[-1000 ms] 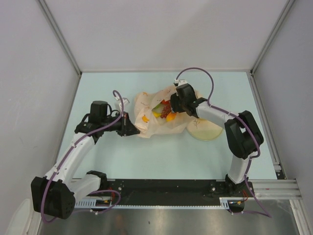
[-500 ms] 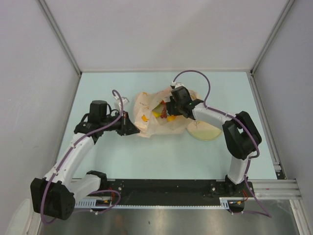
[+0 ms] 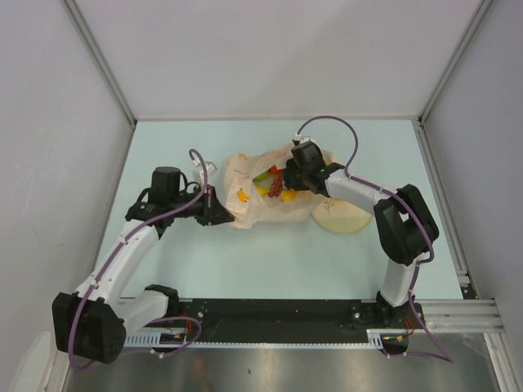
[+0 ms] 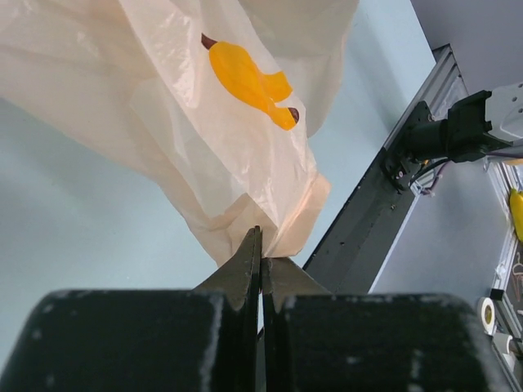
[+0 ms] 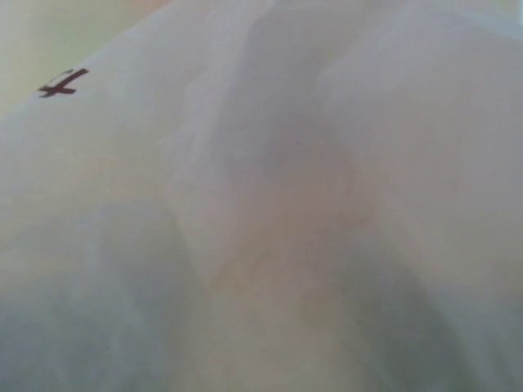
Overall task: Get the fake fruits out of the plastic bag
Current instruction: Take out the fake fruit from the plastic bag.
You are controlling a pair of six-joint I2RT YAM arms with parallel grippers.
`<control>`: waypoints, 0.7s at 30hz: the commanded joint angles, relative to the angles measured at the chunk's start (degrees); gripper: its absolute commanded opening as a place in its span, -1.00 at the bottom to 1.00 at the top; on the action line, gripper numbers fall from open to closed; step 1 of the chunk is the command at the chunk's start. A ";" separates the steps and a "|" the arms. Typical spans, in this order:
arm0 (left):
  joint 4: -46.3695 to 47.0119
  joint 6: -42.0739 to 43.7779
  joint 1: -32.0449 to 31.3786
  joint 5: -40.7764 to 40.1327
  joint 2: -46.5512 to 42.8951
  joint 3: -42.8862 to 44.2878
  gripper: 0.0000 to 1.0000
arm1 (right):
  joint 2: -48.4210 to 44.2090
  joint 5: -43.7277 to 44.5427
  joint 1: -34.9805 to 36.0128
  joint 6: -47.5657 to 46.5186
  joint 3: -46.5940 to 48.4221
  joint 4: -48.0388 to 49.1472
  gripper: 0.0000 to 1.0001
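Top external view shows where this could go wrong: my right hand (image 3: pixel 288 183) is at the mouth of the plastic bag (image 3: pixel 255 211), and its own camera sees only blurred film pressed against the lens. Working blind like this, I judge it may catch film along with a fruit, or film alone, and drag the whole bag. A hard tug could also slide the thin fold out of my left hand (image 3: pixel 216 214). A glossy fruit could squirt free and roll toward the plate (image 3: pixel 343 220) lying just beside the bag.

The fake fruits (image 3: pixel 273 184) are heaped inside the opening, directly under my right hand's tip and a little to its left. That hand is partly open, not closed on anything. My left hand is pinched tight on the bag's near left corner, and the bag stretches away from it toward the right hand.
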 commanded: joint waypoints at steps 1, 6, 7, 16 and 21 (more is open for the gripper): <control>-0.53 1.89 -0.54 1.16 0.85 3.04 -0.99 | -0.50 0.53 -0.93 2.56 -1.38 -7.05 0.36; -0.28 1.47 -0.54 1.42 1.47 2.96 -0.99 | -2.62 -1.04 -0.76 4.93 -3.40 -7.25 0.36; -0.01 1.29 -0.63 1.42 2.08 2.96 -0.99 | -2.09 -1.31 -0.67 5.11 -3.40 -6.11 0.36; -0.71 1.81 -0.72 1.25 3.05 4.19 -0.99 | 3.88 -3.77 -1.28 5.99 -2.18 -1.27 0.33; -0.71 1.90 -0.80 1.33 2.79 3.75 -0.99 | 4.33 -5.44 -1.29 6.43 -0.76 0.92 0.48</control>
